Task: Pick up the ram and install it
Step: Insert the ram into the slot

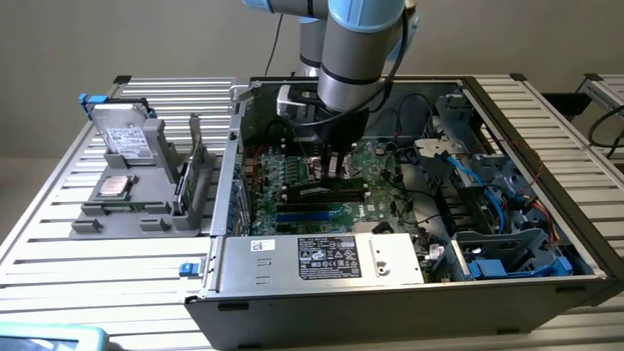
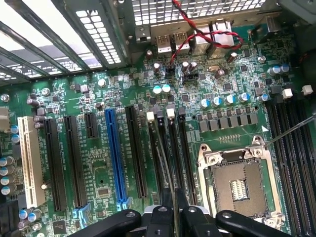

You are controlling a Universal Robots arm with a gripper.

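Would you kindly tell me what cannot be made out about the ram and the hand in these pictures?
- Wrist view: the ram is edge-on, so its chips and label are hidden; the hand is cut off by the picture's edge.
- Exterior view: whether the ram is seated, too small to tell and screened by the arm.

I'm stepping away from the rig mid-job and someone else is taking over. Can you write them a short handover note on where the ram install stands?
Gripper: shut on the ram, seen edge-on between its fingers.
Where: inside the open computer case, the ram stands in line with one of the black memory slots, beside the empty processor socket.
Done: the ram is picked up and at the slots.
Left: it is not released. Whether it is fully seated cannot be told from these views.
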